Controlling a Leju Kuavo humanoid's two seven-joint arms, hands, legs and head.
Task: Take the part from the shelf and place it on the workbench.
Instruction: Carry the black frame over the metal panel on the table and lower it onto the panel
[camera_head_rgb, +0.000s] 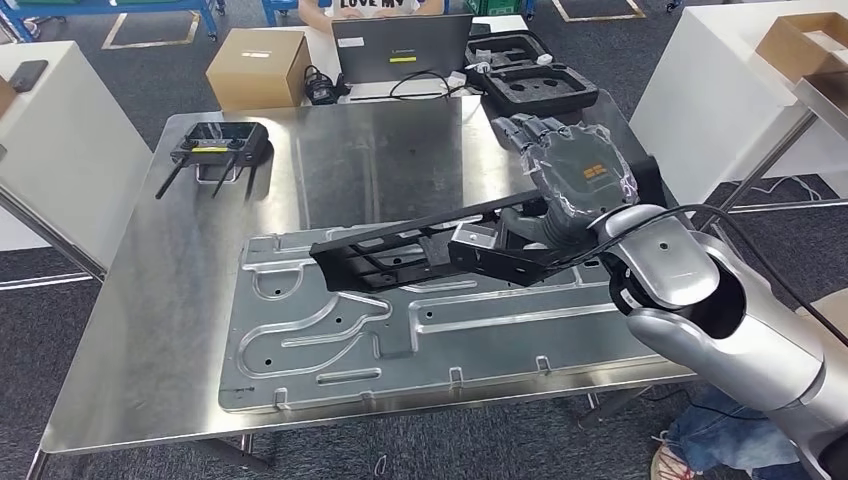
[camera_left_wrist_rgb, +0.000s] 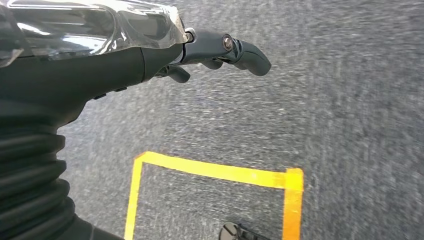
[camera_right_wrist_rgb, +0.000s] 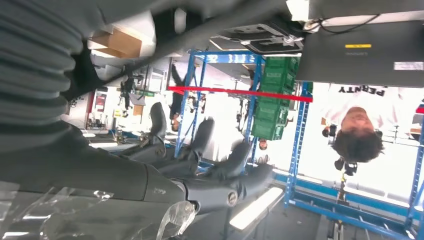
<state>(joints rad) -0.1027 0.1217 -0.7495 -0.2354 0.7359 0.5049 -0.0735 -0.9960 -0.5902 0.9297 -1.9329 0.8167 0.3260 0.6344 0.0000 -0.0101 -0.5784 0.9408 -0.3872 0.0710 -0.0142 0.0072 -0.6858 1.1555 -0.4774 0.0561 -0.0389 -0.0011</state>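
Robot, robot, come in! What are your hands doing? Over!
Right hand holds the long black part above the grey metal panel on the workbench. Left hand hangs empty over the floor.

Silver arm (camera_head_rgb: 700, 300) — dark plastic-wrapped right hand (camera_head_rgb: 570, 180), orange marking.

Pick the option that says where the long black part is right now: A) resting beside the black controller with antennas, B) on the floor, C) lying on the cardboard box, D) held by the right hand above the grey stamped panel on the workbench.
D: in the head view the right hand holds one end of the long black part, which stretches over the grey stamped panel on the workbench.
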